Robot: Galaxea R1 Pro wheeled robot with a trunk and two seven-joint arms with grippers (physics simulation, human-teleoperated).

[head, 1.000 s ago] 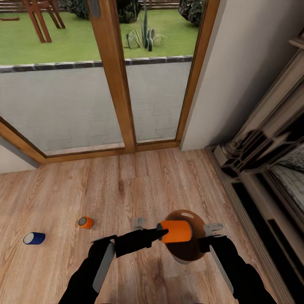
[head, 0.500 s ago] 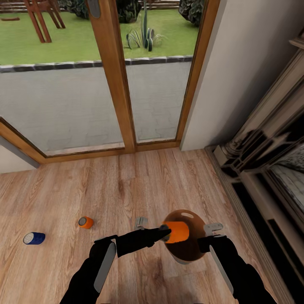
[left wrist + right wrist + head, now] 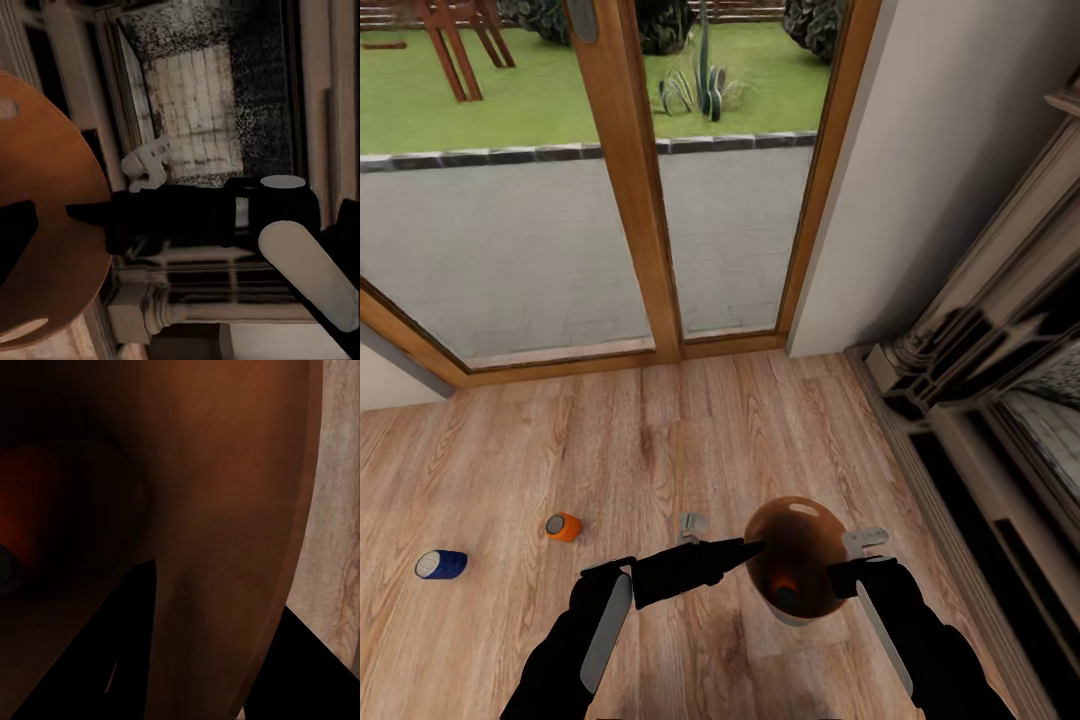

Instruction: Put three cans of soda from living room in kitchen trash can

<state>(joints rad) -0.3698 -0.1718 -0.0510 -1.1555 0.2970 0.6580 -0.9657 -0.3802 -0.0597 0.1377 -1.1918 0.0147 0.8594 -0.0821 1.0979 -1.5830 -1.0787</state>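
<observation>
We hold the bin (image 3: 797, 520) by its rim with our right gripper (image 3: 847, 572), jaws pinching the wall, and one orange can (image 3: 784, 589) lies at its bottom. Our left gripper (image 3: 752, 547) sits at the rim with nothing held; we cannot tell how its jaws stand. An orange can (image 3: 563, 526) and a blue can (image 3: 441, 565) lie on the floor (image 3: 690, 440) near the glass doors (image 3: 622, 180), and the kitchen trip is not yet made.

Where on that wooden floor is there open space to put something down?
Bare floor stretches between the glass doors and the two fallen cans, orange and blue. It is crowded around the bin, between both arms.
</observation>
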